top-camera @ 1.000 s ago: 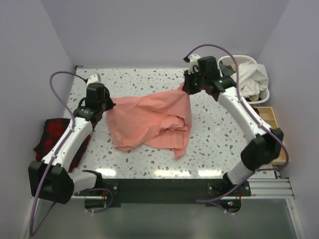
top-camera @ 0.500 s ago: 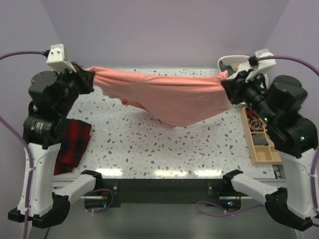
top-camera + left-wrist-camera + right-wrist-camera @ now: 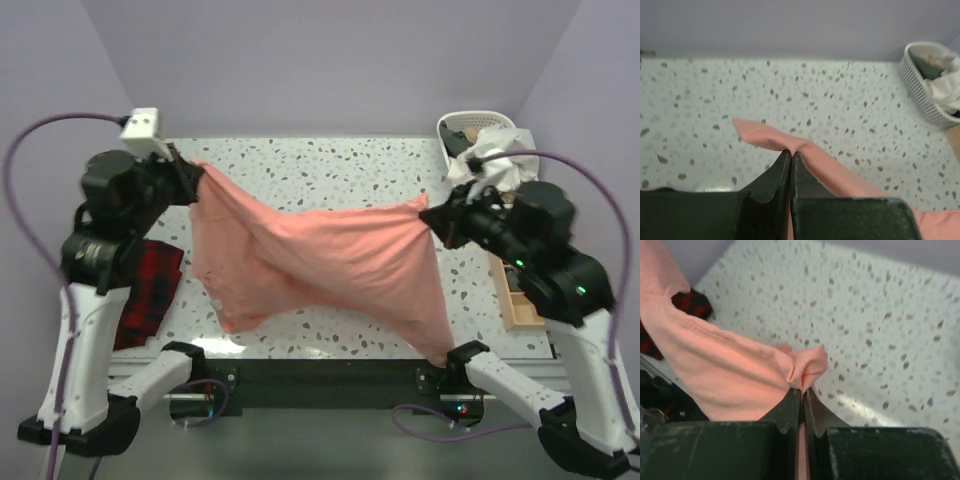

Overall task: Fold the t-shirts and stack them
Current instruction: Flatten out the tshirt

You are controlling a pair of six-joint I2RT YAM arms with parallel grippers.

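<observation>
The salmon-pink t-shirt (image 3: pixel 330 260), crumpled on the tabletop (image 3: pixel 330 165) a second ago, now hangs spread between the left tool (image 3: pixel 193 180) and right tool (image 3: pixel 430 218), slacker and nearer than half a second ago.

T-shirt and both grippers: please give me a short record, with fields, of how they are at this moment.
t-shirt: salmon-pink, held up, spread between both grippers, unfolded
left gripper: shut on one t-shirt edge
right gripper: shut on the opposite edge
plaid cloth: lying at left side of table
basket: far right corner, white cloth inside
</observation>
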